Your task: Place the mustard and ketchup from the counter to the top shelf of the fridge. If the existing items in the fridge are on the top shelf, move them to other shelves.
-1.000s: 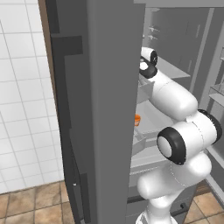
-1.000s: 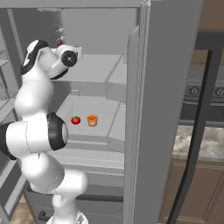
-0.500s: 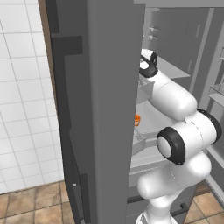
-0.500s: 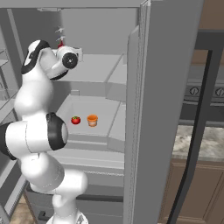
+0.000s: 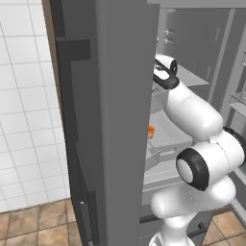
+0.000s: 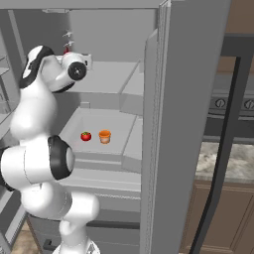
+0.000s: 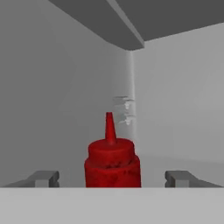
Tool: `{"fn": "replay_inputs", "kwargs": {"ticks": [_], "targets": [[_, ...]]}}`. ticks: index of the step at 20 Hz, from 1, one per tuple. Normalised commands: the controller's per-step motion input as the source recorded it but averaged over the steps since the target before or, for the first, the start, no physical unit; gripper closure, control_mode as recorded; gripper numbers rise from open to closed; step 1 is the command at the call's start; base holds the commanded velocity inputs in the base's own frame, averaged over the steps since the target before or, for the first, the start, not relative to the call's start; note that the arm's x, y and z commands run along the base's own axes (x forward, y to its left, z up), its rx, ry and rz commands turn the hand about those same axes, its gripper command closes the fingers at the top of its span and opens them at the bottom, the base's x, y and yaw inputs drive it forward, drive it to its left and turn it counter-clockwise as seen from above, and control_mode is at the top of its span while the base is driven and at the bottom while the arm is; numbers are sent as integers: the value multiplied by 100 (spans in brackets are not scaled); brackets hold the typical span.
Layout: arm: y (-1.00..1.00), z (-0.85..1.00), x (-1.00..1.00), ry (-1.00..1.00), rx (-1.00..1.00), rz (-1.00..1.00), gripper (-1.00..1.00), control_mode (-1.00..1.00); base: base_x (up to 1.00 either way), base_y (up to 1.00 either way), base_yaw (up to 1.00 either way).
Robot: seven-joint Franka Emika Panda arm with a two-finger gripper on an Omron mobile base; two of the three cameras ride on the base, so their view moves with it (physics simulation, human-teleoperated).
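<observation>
Since the red squeeze bottle of ketchup with its pointed nozzle (image 7: pixel 112 159) stands upright between the two dark finger tips of the tool (image 7: pixel 112 178), with bare gaps on either side of it, the tool reads as released: its jaws are spread wide and neither tip touches the bottle. That spacing suggests the bottle has been set down on its own base, deep in the grey fridge interior, just ahead of the tool and centred on it, so the tool can draw straight back without knocking it over. Beyond the bottle, farther ahead of the tool, the rear corner of the fridge (image 7: pixel 131 87) shows some small pale fittings too faint to identify. From the right base view the white arm reaches to the top shelf (image 6: pixel 109 79), where a red tip (image 6: pixel 66 50) peeks past the wrist, which fits the ketchup resting on the shelf the task names. Well below the tool, on a lower shelf (image 6: pixel 99 149), a small red tomato (image 6: pixel 86 136) and a small orange cup (image 6: pixel 104 136) sit side by side, near but apart, clear of the top shelf. The mustard I cannot place.
</observation>
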Motion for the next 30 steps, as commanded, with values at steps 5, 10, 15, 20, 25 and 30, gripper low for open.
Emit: {"fn": "replay_inputs", "kwargs": {"ticks": [5,10,15,20,25,30], "targets": [[-22,15,-63,-11,2,0,-100,-100,0,0,0],[-65,20,-99,-8,1,-1,-100,-100,0,0,0],[-43,81,-100,0,0,-13,-100,-100,0,0,0],[-29,100,-100,12,-1,-11,-100,-100,0,0,0],[-73,41,-100,29,-11,-3,-100,-100,0,0,0],[-83,-37,-100,33,-29,0,-100,-100,0,0,0]]}}
